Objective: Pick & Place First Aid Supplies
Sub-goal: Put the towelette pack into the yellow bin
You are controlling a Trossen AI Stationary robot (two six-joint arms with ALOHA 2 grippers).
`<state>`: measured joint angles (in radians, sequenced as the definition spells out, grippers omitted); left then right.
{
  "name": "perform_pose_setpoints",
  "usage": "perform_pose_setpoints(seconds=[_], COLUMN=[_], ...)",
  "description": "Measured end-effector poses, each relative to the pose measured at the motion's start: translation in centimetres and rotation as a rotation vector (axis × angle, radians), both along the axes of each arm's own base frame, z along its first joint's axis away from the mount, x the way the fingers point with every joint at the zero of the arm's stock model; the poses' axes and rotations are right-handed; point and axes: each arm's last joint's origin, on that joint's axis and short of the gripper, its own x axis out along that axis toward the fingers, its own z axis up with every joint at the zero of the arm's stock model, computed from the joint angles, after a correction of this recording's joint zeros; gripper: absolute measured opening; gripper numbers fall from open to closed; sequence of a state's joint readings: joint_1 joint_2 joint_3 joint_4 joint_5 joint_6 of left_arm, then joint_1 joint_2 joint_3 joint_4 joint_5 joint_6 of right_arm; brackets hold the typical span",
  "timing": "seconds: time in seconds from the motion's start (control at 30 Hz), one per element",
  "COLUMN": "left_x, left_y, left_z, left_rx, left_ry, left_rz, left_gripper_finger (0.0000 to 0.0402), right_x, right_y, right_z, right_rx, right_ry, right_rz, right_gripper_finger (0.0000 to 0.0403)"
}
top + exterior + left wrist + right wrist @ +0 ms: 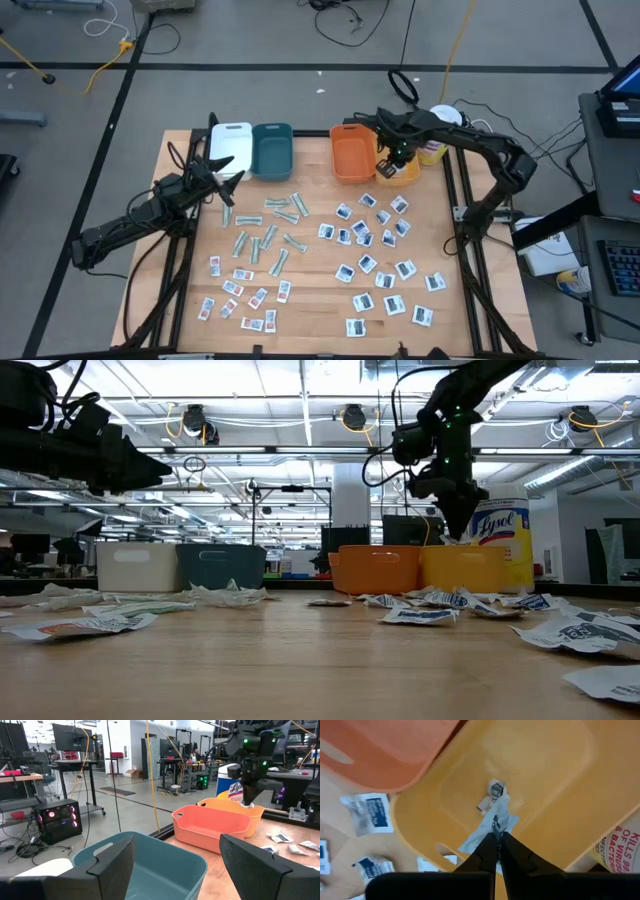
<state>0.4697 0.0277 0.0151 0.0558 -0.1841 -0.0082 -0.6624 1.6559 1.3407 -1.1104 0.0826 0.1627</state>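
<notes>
Step in hand: a white packet (492,822) was judged to be on its way into the yellow bin (545,780), carried by the right tool (497,836).
Right tool: it was poised over the yellow bin, fingers pinched fully together on the crumpled packet, which hung from the tips above the bin floor.
Left tool: the left tool (175,865) was held with fingers spread wide and nothing between them, near the front of the white bin on the left of the worktop (310,300).
Supplies: the rest of the first aid supplies (375,255) were scattered flat across the worktop, blue-print packets on the right, pale-green strips (268,228) in the middle, red-print packets (240,295) near the front left.
Bins: the orange bin (350,155) was touching or just beside the yellow one, with a white bin (230,145) beside the teal one.
Doing it well: the release is best made over the middle of the yellow bin, away from the wall shared with the orange bin.
Risk: the light, creased packet could cling to a finger when released, so a full opening low inside the bin seemed advisable.
Obstacle: a white canister (502,540) stood just behind the yellow bin and should be cleared on the way out.
</notes>
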Motion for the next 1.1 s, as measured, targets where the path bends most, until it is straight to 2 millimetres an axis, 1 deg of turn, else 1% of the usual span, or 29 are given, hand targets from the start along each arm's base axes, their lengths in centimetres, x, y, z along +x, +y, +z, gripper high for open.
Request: perform_pose_setpoints(seconds=[0.23,0.3,0.5,0.6,0.67,0.77,0.97,1.1], left_x=[0.0,0.0,0.0,0.0,0.0,0.0,0.0,0.0], left_y=[0.0,0.0,0.0,0.0,0.0,0.0,0.0,0.0], left_z=[0.0,0.0,0.0,0.0,0.0,0.0,0.0,0.0], left_rx=[0.0,0.0,0.0,0.0,0.0,0.0,0.0,0.0], left_ry=[0.0,0.0,0.001,0.0,0.0,0.0,0.0,0.0], left_rz=[0.0,0.0,-0.001,0.0,0.0,0.0,0.0,-0.001], left_gripper_finger=[0.0296,0.0296,0.0296,0.0296,0.0296,0.0296,0.0296,0.0296], right_x=[0.8,1.1,1.1,1.0,0.9,0.7,0.7,0.7], right_y=[-0.4,-0.5,-0.5,-0.5,-0.6,-0.7,-0.6,-0.6], right_z=[-1.6,-2.4,-3.7,-3.8,-3.8,-3.6,-3.4,-3.4], right_rx=[0.001,-0.001,0.017,0.0,-0.048,-0.094,-0.095,-0.092], right_ry=[0.0,-0.003,0.02,0.029,0.057,0.085,0.081,0.083], right_rz=[-0.002,0.0,-0.002,-0.011,-0.05,-0.051,-0.032,-0.024], right_gripper_finger=[0.0004,0.0004,0.0005,0.0015,0.003,0.0065,0.0143,0.0179])
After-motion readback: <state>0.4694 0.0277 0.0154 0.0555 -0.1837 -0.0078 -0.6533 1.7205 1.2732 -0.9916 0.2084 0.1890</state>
